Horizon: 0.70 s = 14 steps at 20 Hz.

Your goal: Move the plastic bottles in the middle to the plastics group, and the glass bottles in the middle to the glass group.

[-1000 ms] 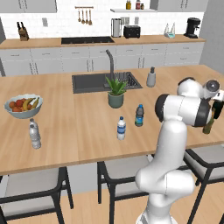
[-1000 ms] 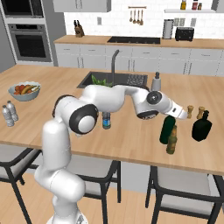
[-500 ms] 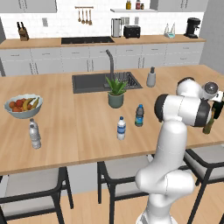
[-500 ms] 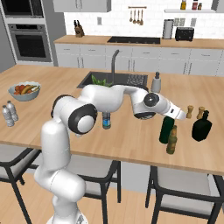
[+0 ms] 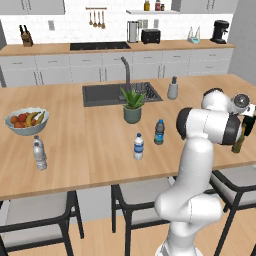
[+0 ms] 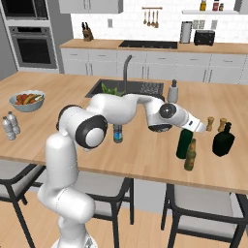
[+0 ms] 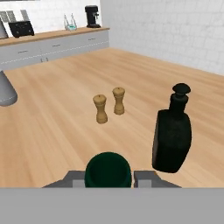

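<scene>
Hand view puts the top of the green wine bottle [image 7: 107, 169] squarely between the gripper [image 7: 108, 179]'s 2 finger tips, with a sliver of gap on each side, but I cannot tell whether they are letting go or pinching it.

In the right base view this green wine bottle [image 6: 183, 143] stands upright on the island counter [image 6: 145, 155] at the right end, just beside the small olive-brown bottle [image 6: 190, 155] on its near side and near the blackish bottle [image 6: 223, 140] to its right. So it looks delivered to the glass group.

The risks, as I judge them:
- If the fingers drag on the neck while lifting away, the tall bottle could tip, and the olive-brown bottle is close enough to be knocked over with it.
- A sideways exit could sweep into the blackish bottle [image 7: 172, 139] or the 2 wooden shakers [image 7: 109, 105] farther back.
- A straight upward retreat seems safest.

The arm reaches from the base far to the right, forearm almost level, wrist [image 6: 165, 116] just left of the bottle.

2 plastic bottles wait in the middle: the lighter blue-capped one [image 5: 138, 147] and the dark blue-capped one [image 5: 159, 132]. The 2 plastics group bottles stand far left near the fruit bowl [image 5: 26, 121].
</scene>
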{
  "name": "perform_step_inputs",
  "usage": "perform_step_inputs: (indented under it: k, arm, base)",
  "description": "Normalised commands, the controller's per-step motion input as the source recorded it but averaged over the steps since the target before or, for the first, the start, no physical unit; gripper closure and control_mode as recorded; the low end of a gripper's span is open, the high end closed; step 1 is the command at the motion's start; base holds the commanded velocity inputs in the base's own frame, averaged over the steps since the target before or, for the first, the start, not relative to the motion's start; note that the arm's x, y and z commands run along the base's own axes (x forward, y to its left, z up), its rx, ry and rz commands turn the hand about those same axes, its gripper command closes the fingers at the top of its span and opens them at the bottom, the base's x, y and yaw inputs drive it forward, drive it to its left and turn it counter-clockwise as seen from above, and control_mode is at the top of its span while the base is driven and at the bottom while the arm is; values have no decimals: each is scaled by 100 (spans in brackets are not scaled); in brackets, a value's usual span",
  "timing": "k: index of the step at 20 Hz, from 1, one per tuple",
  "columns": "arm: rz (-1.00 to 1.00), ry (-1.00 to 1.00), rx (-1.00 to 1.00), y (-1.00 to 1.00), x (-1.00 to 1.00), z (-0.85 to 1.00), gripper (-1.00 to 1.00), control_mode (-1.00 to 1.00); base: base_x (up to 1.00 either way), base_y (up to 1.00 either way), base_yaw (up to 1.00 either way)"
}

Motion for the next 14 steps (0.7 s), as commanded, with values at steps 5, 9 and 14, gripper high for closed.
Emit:
perform_step_inputs:
  k: [5, 9, 14]
  arm:
    - [0, 0, 0, 0, 0, 0, -100, -100]
    - [0, 0, 0, 0, -1, 0, -100, -100]
    - [4, -2, 0, 38, -36, 0, -100, -100]
  base:
    - [0, 0, 0]
    - [0, 0, 0]
    - [0, 0, 0]
